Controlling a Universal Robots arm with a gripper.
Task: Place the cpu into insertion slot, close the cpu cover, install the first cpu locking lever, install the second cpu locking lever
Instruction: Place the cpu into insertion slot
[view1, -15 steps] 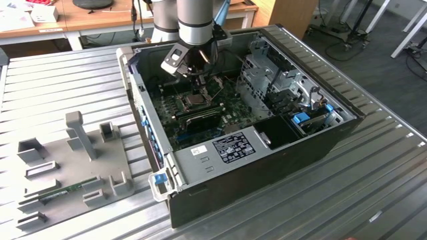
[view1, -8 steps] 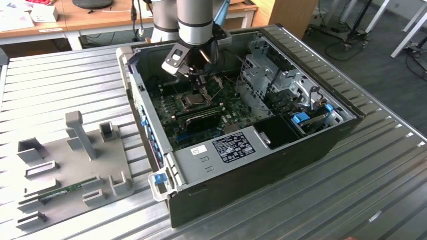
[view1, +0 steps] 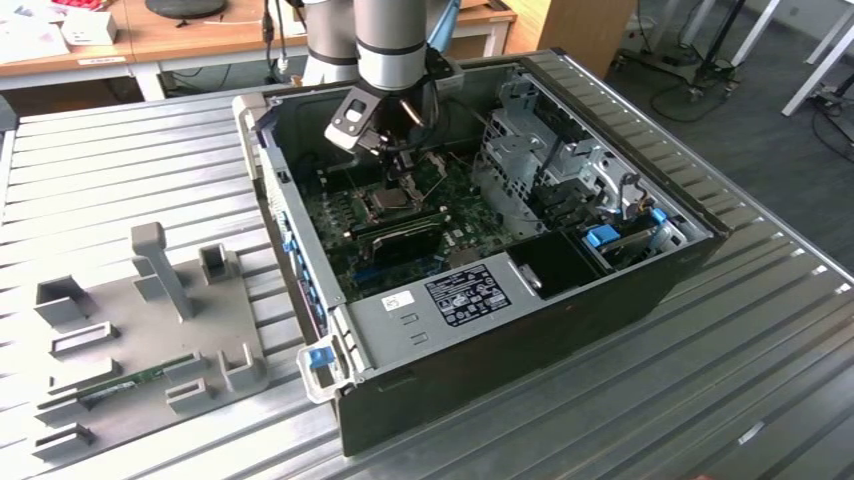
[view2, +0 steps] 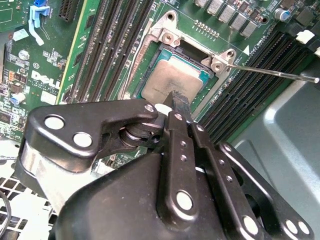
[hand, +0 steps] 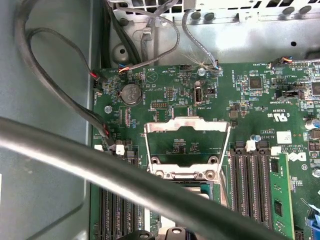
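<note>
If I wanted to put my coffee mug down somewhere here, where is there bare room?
The ribbed metal table is bare on the exterior view's right of the computer case, and on its left beyond the grey fixture plate. It is crowded among the plate's blocks, and inside the case, where the hand is right at the cpu.

We find the cpu (view2: 172, 82) lying in the insertion slot (view2: 186, 49), memory slots (view2: 112, 45) flanking it on two sides, the gripper (view2: 177, 100) directly above its edge. The cpu cover (hand: 187, 125) lies swung back off the slot. The computer case (view1: 667, 290) sits on the table (view1: 134, 180), with the fixture plate (view1: 147, 340) at the exterior view's left.
</note>
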